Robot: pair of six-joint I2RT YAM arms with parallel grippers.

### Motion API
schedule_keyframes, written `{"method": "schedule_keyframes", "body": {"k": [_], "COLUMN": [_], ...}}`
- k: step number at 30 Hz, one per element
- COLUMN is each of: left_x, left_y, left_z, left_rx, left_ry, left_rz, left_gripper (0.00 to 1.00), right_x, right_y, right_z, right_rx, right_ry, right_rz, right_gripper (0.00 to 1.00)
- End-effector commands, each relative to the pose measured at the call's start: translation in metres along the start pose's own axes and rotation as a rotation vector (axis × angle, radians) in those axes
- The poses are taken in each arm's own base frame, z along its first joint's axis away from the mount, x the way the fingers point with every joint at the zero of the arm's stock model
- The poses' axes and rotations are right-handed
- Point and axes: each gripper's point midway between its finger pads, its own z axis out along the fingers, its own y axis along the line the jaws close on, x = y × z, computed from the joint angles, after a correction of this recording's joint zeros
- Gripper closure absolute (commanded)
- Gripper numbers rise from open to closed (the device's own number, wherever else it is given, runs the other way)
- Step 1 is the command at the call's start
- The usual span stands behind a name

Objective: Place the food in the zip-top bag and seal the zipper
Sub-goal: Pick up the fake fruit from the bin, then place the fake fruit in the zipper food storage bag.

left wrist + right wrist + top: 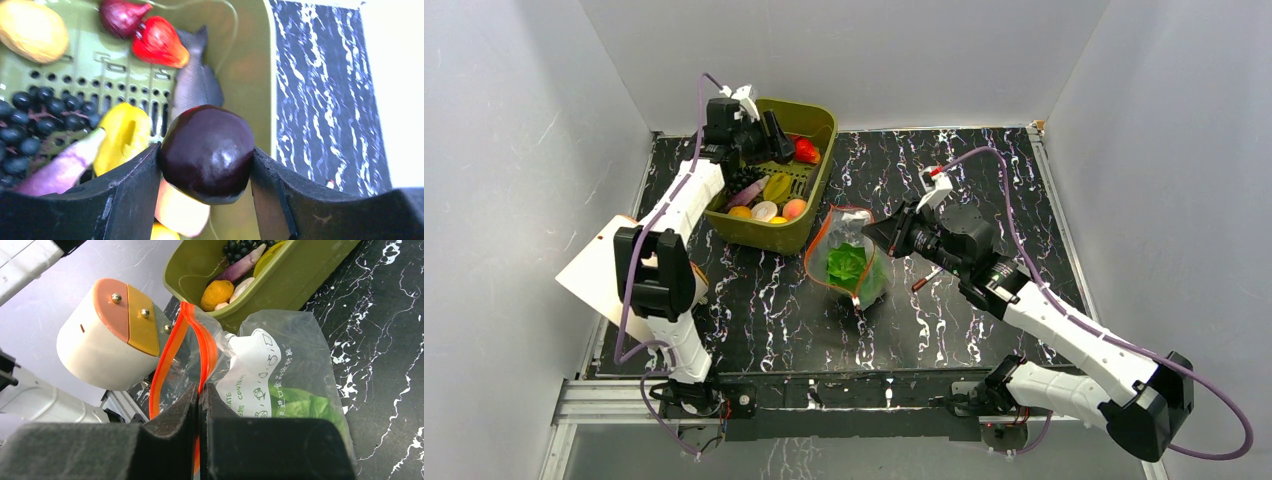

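Observation:
My left gripper (776,137) (206,165) is over the olive-green bin (816,125) and shut on the dark purple ball (207,150). Beneath it in the bin lie a red strawberry (157,42), a yellow piece (122,137), black grapes (35,117) and more toy food. The clear zip-top bag (849,262) (295,345) stands open in front of the bin with the green-white cabbage (847,264) (300,407) inside. My right gripper (874,232) (201,390) is shut on the bag's red-orange zipper strip (206,347) and holds the mouth up.
The bin's wall (280,282) is close behind the bag. A white and orange object shows beside the bag mouth in the right wrist view. A small red-and-white stick (921,281) lies on the black marbled table (774,310) near my right arm. Grey walls enclose the table.

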Motion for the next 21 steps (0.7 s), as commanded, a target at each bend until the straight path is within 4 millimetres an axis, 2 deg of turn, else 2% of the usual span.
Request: {"method": "schedule_keyframes", "body": {"k": [1,5,8,14,18,21], "left_x": [0.004,0.015,0.035,0.067,0.077,0.082], "left_y": [-0.038,-0.051,-0.064,-0.072,-0.083,-0.099], "left_z": [-0.043,-0.07,-0.093,-0.133,-0.161,-0.18], "left_rx": [0.156,0.213,0.289,0.333,0.389,0.475], "left_ry": [0.032,0.039,0.061,0.088,0.071,0.071], "left_rz": [-0.03,-0.037,-0.035,-0.025,-0.004,-0.009], "left_gripper": [0.64,0.64,0.63,0.62,0.62,0.62], "right_x": [-0.018,-0.018,-0.019,-0.021,-0.019,-0.019], "right_y": [0.004,0.0,-0.003,-0.004,-0.006,-0.006], "right_z": [0.003,0.007,0.009,0.011,0.015,0.016], "right_rx": [0.01,0.032,0.049,0.058,0.061,0.06], "right_ry": [-0.07,-0.071,-0.076,-0.084,-0.079,-0.077], "right_rz": [0.035,0.046,0.053,0.058,0.058,0.061], "right_gripper": [1.0,1.0,1.0,1.0,1.0,1.0]}}
